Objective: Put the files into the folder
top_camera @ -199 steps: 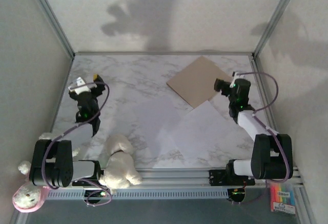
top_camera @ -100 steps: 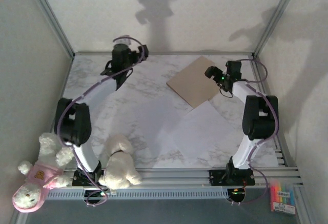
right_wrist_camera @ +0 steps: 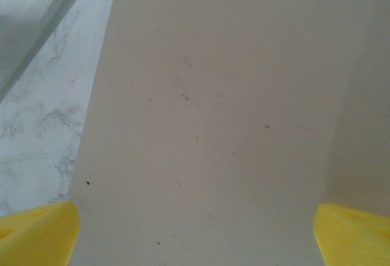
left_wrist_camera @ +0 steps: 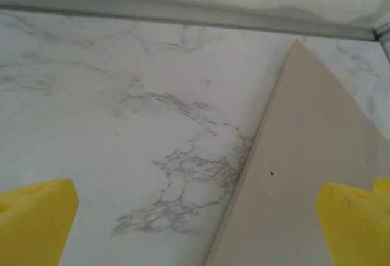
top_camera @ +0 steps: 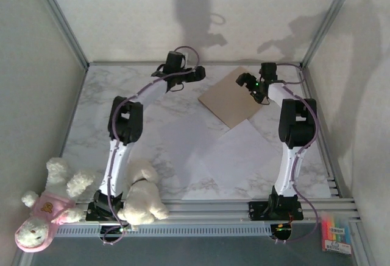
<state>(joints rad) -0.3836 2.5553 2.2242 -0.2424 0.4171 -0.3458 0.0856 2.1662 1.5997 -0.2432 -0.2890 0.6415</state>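
1. The tan folder (top_camera: 231,98) lies flat, turned cornerwise, at the far right of the marble table (top_camera: 140,108).
2. The white files (top_camera: 241,150) lie flat on the table just beside the folder's near edge, toward the arm bases.
3. The left gripper (top_camera: 198,73) hovers by the folder's far left corner, its yellow fingertips (left_wrist_camera: 33,220) spread wide with nothing between them.
4. The right gripper (top_camera: 244,81) hangs over the folder's far right part, jaws spread wide and empty.
5. A white plush toy (top_camera: 143,199) sits beside the left arm's base.
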